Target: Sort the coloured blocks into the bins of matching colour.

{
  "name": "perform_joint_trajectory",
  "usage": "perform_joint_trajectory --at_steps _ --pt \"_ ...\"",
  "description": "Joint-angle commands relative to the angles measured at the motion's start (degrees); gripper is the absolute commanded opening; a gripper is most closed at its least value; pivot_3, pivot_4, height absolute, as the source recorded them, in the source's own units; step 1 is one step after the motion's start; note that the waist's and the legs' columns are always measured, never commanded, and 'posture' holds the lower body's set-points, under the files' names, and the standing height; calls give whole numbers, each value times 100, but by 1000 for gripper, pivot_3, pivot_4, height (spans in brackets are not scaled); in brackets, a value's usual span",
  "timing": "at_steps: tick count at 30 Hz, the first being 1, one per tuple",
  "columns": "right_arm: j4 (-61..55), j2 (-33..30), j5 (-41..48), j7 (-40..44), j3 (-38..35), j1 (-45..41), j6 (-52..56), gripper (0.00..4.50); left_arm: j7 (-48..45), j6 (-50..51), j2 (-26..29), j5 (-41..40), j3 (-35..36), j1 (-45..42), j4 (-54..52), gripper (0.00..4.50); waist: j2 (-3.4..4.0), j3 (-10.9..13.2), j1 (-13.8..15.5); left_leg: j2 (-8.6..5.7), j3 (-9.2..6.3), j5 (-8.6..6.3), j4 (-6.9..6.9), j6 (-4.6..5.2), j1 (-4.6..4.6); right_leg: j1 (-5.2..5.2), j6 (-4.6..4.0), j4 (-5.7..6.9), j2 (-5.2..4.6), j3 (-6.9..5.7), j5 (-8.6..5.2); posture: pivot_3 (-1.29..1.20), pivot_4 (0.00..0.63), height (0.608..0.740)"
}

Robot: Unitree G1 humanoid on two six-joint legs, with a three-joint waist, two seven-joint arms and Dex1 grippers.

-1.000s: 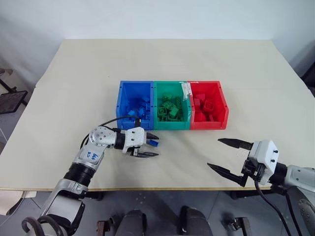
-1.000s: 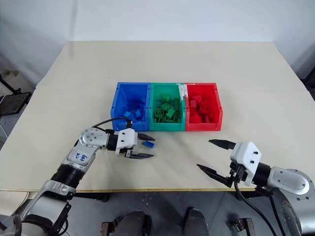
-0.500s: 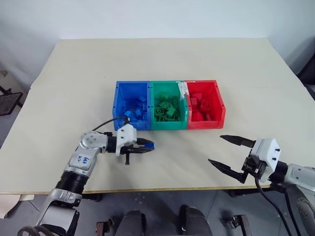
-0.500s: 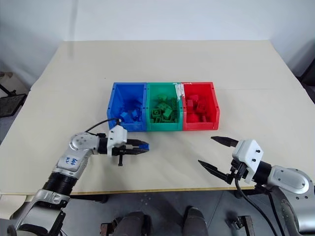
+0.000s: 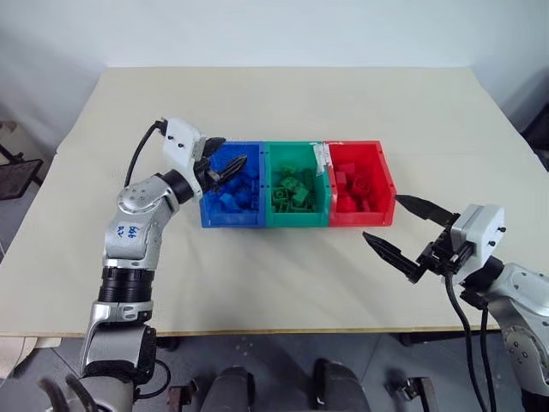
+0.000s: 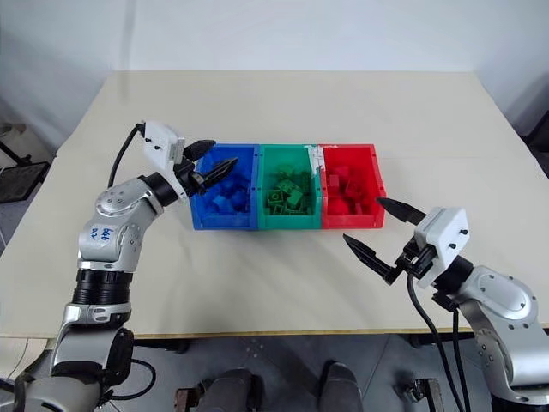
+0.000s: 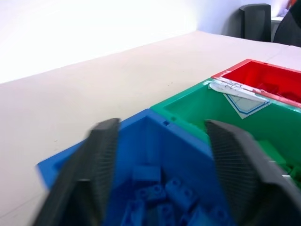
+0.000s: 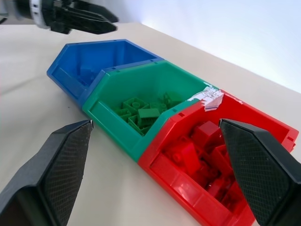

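Three bins stand in a row at the table's middle: a blue bin [image 5: 230,217], a green bin [image 5: 297,217] and a red bin [image 5: 361,216]. Blue blocks [image 5: 237,190] lie in the blue one, green blocks [image 5: 292,190] in the green one, red blocks [image 5: 352,187] in the red one. My left gripper [image 5: 228,163] hovers over the blue bin's left side, open, with nothing between its fingers [image 7: 101,160]. My right gripper [image 5: 386,219] hangs above the table just right of the red bin, open wide and empty.
The bins rest on a wide beige table [image 5: 283,103] with bare surface all round. A white torn label [image 5: 322,158] sticks to the rim between the green and red bins. A dark stand [image 5: 17,176] sits off the table's left edge.
My left gripper, shut on a blue block low in front of the blue bin, rose, swung over that bin and opened; the block is gone from its fingers. My right gripper lifted slightly.
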Motion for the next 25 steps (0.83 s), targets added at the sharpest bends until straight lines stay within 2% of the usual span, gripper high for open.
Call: perform_joint_trajectory --at_steps 1,7,12,16,20,25 --pt "-109 -19 72 10 -30 -85 -17 4500 6 -29 58 93 -53 -131 57 4447 0 0 -18 0 2 0 0 0 0 -1 0 -1 0 0 0 0 150 740" --pt "-16 -64 77 151 -79 -96 -60 4500 -363 -260 458 -36 151 188 -185 4479 0 0 -8 1 2 0 3 0 -2 -1 0 -2 1 0 0 0 150 740" --pt "279 -312 -11 691 -69 -31 -231 4500 -1629 -983 1510 -164 422 1318 -478 4479 2 -1 -75 6 3 -2 -4 -3 2 -3 0 0 2 0 0 0 150 740" --pt "698 -598 -111 1265 8 -90 -472 4500 -2244 -1515 2318 67 515 2261 -647 4479 0 0 -51 9 3 -2 0 -4 -1 -2 -1 -6 5 0 -1 0 150 740" --pt "1359 -770 -269 1712 66 -340 -779 4500 -2295 -1743 2465 -109 919 2998 -709 4479 0 1 7 9 7 -4 4 -2 0 1 -1 -12 3 2 -1 0 150 740" --pt "1733 -736 -372 1799 70 -546 -895 4500 -1982 -1863 2317 -22 1017 3272 -884 4479 0 1 17 9 6 -4 4 -2 0 1 -2 -8 3 2 0 0 150 740"
